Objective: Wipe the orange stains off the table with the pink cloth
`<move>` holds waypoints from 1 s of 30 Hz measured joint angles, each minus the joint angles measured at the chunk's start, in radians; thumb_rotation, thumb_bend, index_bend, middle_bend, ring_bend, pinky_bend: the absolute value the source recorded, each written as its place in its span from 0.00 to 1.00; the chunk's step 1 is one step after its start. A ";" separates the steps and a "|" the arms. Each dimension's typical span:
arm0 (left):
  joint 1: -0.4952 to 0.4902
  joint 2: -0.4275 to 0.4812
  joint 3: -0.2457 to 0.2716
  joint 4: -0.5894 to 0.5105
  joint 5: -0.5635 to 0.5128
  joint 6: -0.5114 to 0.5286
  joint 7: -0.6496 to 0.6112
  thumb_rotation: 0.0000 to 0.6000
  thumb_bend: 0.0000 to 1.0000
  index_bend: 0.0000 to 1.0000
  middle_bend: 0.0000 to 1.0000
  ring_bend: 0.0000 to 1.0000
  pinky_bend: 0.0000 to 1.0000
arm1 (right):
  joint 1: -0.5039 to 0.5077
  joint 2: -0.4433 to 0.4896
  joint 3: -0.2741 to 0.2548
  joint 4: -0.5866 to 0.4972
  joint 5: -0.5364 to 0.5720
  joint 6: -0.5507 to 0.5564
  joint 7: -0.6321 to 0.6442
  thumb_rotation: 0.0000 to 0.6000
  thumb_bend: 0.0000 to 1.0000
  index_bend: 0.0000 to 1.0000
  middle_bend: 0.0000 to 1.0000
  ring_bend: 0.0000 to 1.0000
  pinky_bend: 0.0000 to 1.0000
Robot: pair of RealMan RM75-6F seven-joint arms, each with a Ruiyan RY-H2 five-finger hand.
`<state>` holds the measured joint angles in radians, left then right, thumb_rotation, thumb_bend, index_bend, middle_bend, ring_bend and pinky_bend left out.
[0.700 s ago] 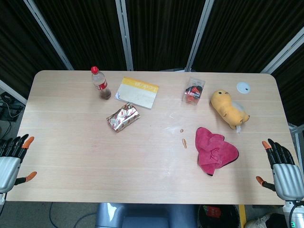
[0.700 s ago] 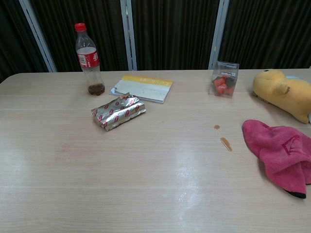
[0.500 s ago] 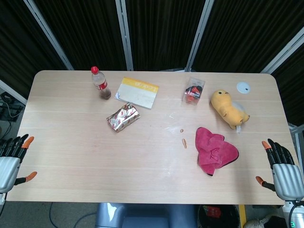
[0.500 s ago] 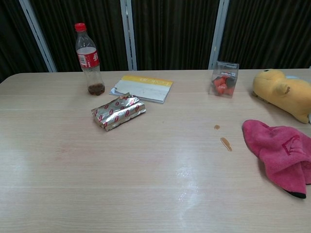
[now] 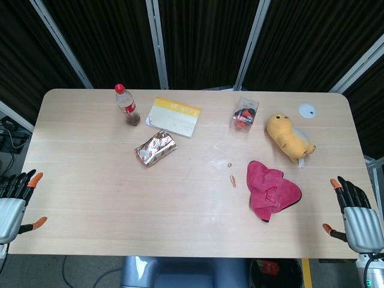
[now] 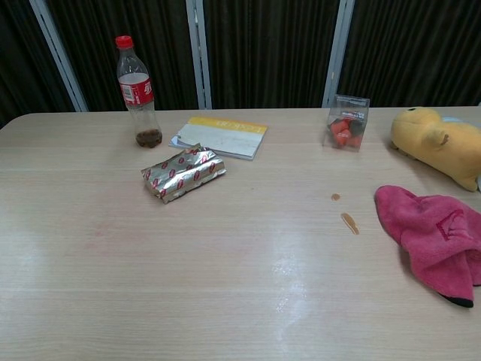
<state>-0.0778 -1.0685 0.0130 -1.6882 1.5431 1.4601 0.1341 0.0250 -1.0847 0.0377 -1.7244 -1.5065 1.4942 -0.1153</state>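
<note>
Pink cloth [image 5: 272,190] is seen crumpled on the table [image 5: 90,180], lower right of centre in the head view. Two orange stains [image 5: 233,180] are noted just left of it. Left hand [image 5: 13,205] at the lower left edge and right hand [image 5: 356,213] at the lower right edge are held with fingers spread, holding nothing.

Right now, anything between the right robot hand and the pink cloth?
Nothing. In the head view only bare table lies between the right robot hand and the pink cloth. The chest view does not show that hand.
</note>
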 measured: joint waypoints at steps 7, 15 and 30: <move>0.000 0.000 0.002 -0.003 0.006 0.001 0.002 1.00 0.00 0.00 0.00 0.00 0.00 | 0.007 0.005 0.001 -0.034 0.031 -0.031 -0.009 1.00 0.00 0.00 0.00 0.00 0.10; 0.000 0.001 -0.001 0.000 0.006 0.007 -0.010 1.00 0.00 0.00 0.00 0.00 0.00 | 0.047 -0.005 0.012 -0.080 0.077 -0.102 -0.097 1.00 0.00 0.03 0.00 0.00 0.10; -0.005 0.005 -0.002 -0.005 -0.009 -0.012 -0.030 1.00 0.00 0.00 0.00 0.00 0.00 | 0.177 -0.238 0.077 -0.066 0.330 -0.238 -0.378 1.00 0.00 0.02 0.00 0.00 0.10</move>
<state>-0.0823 -1.0635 0.0112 -1.6930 1.5343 1.4482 0.1040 0.2019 -1.3224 0.1146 -1.7904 -1.1761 1.2565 -0.4935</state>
